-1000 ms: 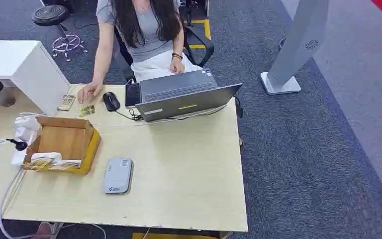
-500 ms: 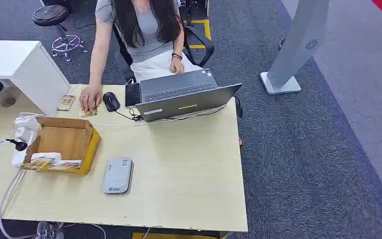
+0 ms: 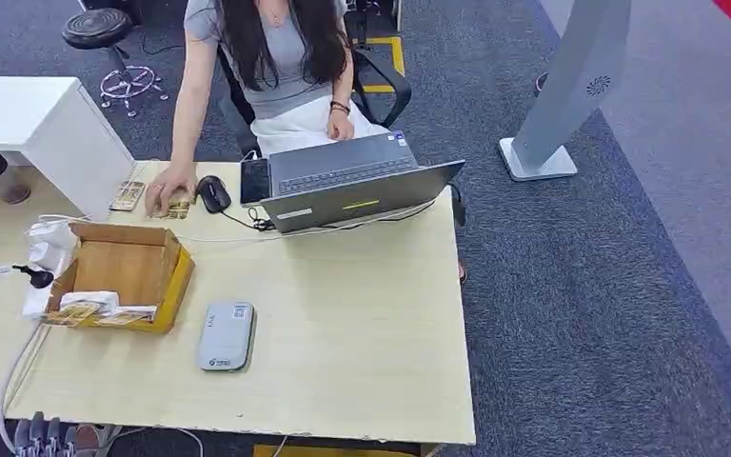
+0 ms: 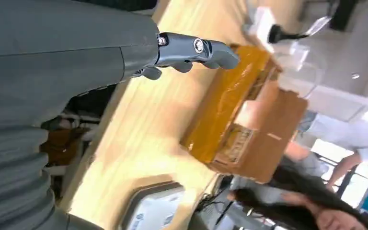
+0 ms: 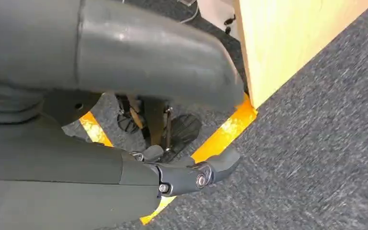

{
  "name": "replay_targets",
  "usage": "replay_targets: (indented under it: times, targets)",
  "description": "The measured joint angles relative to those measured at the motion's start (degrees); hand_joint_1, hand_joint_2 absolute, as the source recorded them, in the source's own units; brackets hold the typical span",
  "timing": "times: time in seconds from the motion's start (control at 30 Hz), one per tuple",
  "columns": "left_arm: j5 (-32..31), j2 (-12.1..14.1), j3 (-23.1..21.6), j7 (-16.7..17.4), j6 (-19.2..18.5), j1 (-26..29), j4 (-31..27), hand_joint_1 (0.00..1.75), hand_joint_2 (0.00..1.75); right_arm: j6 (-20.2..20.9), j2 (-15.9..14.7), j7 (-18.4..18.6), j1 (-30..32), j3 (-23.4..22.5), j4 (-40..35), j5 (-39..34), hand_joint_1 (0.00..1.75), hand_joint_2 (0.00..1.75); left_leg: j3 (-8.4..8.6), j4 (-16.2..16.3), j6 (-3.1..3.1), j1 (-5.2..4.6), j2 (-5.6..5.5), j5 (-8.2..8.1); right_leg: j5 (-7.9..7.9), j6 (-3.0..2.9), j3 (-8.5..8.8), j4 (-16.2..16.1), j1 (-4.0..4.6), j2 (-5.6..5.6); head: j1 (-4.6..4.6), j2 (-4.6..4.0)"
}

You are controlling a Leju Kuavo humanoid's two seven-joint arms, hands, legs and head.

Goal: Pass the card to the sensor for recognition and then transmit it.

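The left robot hand (image 4: 191, 50) is seen in the left wrist view with its fingers stretched out and slightly apart, nothing held between them, raised over the near edge of the tabletop (image 3: 362, 324); in the head view its fingertips (image 3: 38, 433) are just visible below the near left corner. The right robot hand (image 5: 187, 175) is seen in the right wrist view hanging beside the tabletop's side panel above grey carpet and a yellow floor marking, its fingers loosely extended and apart and nothing gripped. A card (image 3: 179, 206) lies flat near the far left edge of the tabletop, partly covered by a person's hand (image 3: 164, 188); its long axis appears to run roughly along the far edge, though its exact heading cannot be told under the hand. A second card (image 3: 126, 195) lies just to the left of it, long axis angled toward the far edge. The grey card sensor (image 3: 225, 335) lies flat toward the near edge, left of centre, its long axis running from near edge to far edge. An open cardboard box (image 3: 124, 274) with more cards along its near rim is set at the left side, left of the sensor. A black mouse (image 3: 213, 193), a phone (image 3: 253, 181) and an open laptop (image 3: 352, 186) are ranged along the far edge.
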Motion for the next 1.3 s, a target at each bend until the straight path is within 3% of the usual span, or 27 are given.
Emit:
replay_targets:
  times: [0.3, 0.67, 0.8, 0.87, 0.93, 1.0, 1.07, 1.13, 1.2, 1.3]
  targets:
    - [2.8, -0.9, -3.9, 0.5, 0.8, 3.8, -12.0, 0.00, 1.75, -0.3, 0.5, 1.2, -0.1, -0.5, 0.1, 1.1, 0.00, 1.75, 0.02, 0.0, 0.00, 0.01, 0.00, 0.00, -0.02, 0.02, 0.03, 0.0, 0.00, -0.01, -0.02, 0.00]
    - [4.1, -0.9, -4.0, 1.2, 1.2, 4.9, -16.7, 0.00, 1.75, -0.5, 1.0, 1.5, -0.2, -0.5, 0.2, 1.3, 0.00, 1.75, 0.03, 0.0, 0.00, 0.00, 0.00, -0.01, -0.02, 0.02, 0.03, 0.0, 0.00, -0.01, -0.02, 0.00]
    - [5.1, -0.9, -4.0, -0.5, 2.7, 5.1, -18.5, 0.00, 1.75, -0.8, 1.0, 1.5, -0.2, -0.5, 0.3, 2.3, 0.00, 1.75, 0.03, 0.0, 0.00, 0.01, -0.01, 0.00, -0.03, 0.02, 0.03, 0.0, 0.00, -0.01, 0.00, 0.00]
    - [0.3, -0.8, -3.7, -2.7, 4.9, 3.8, -20.8, 0.00, 1.75, -0.5, 1.0, 1.9, -0.2, -0.3, 0.3, 4.3, 0.00, 1.75, 0.06, 0.0, 0.00, 0.01, -0.05, 0.01, -0.02, 0.02, -0.09, 0.0, 0.00, -0.08, -0.04, 0.00]
    - [-12.6, 0.0, -4.3, -5.2, 15.2, 0.1, -23.7, 0.00, 1.75, 0.0, 1.0, 2.8, -0.4, 0.5, 0.4, 7.0, 0.00, 1.75, 0.08, 0.0, 0.04, 0.01, -0.22, 0.09, -0.02, 0.02, -0.06, 0.0, 0.00, -0.31, 0.02, 0.00]
    - [-28.1, 3.1, -8.2, -4.5, 33.6, -4.1, -24.3, 0.00, 1.75, 0.2, 1.2, 3.5, -1.1, 1.7, 0.4, 9.4, 0.00, 1.75, 0.09, 0.0, -0.07, 0.03, -0.24, 0.22, 0.08, -0.12, 0.08, 0.0, 0.00, -0.29, 0.00, 0.00]
    - [-45.2, 6.8, -13.3, -1.2, 50.9, -9.2, -23.9, 0.00, 1.75, 0.3, 1.3, 4.4, -1.6, 2.9, 0.4, 11.7, 0.00, 1.75, 0.08, 0.0, -0.07, 0.06, -0.26, 0.32, 0.16, -0.13, -0.08, 0.0, 0.01, -0.30, -0.07, 0.00]
    - [-66.0, 10.6, -19.5, 7.0, 64.0, -15.9, -20.3, 0.00, 1.75, 0.3, 1.5, 5.5, -2.1, 4.3, 0.4, 13.5, 0.00, 1.75, 0.05, 0.0, -0.08, 0.06, -0.36, 0.49, 0.22, -0.11, 0.06, 0.0, 0.01, -0.43, -0.04, 0.00]
    - [-77.6, 14.7, -24.6, 14.1, 67.0, -22.2, -15.4, 0.00, 1.75, 0.1, 1.9, 6.8, -2.7, 5.5, 0.4, 14.8, 0.00, 1.75, 0.05, 0.0, -0.15, 0.06, -0.33, 0.59, 0.41, -0.25, 0.04, 0.1, 0.02, -0.41, -0.07, 0.00]
    - [-83.1, 18.9, -30.5, 19.5, 68.1, -30.1, -8.0, 0.00, 1.75, -0.2, 2.3, 7.9, -3.1, 6.7, 0.4, 15.6, 0.00, 1.75, 0.04, 0.0, -0.20, 0.06, -0.13, 0.65, 0.53, -0.23, 0.01, 0.1, 0.02, -0.17, -0.04, 0.00]
